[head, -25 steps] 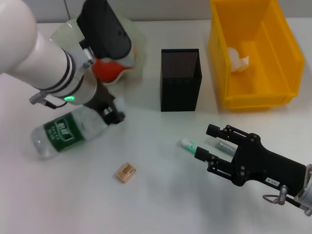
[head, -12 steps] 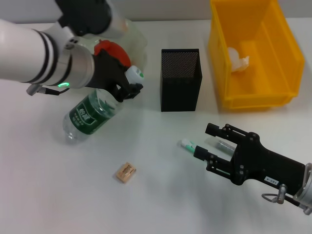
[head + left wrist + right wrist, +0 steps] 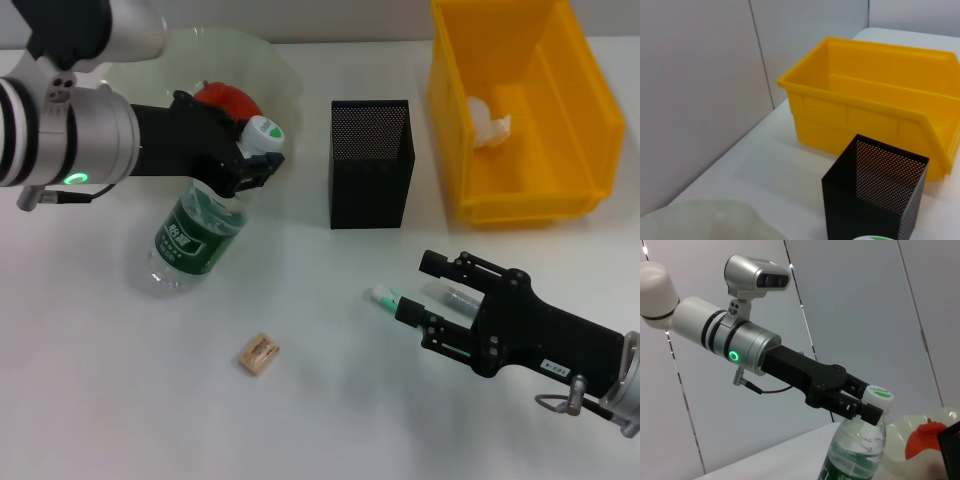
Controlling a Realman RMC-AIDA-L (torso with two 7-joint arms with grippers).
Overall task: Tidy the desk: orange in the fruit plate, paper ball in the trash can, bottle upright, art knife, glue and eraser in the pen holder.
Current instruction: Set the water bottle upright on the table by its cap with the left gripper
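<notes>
There was one water bottle (image 3: pixel 195 228) with a green label and a white cap. One orange (image 3: pixel 228 98) sat in one pale, translucent fruit plate (image 3: pixel 265 65). One black mesh pen holder (image 3: pixel 370 163) stood on the desk, and beside it one yellow bin (image 3: pixel 520 110) with one white paper ball (image 3: pixel 487 120) inside. One small tan eraser (image 3: pixel 258 353) lay on the white desk (image 3: pixel 120 400). Near the right arm I counted two slim stick-like items: one with a green-and-white end (image 3: pixel 385 297), and one clear one (image 3: pixel 448 295) partly hidden, so which was glue and which knife I could not tell. Two robot arms with two grippers were there, the left (image 3: pixel 255 168) and the right (image 3: pixel 425 300).
</notes>
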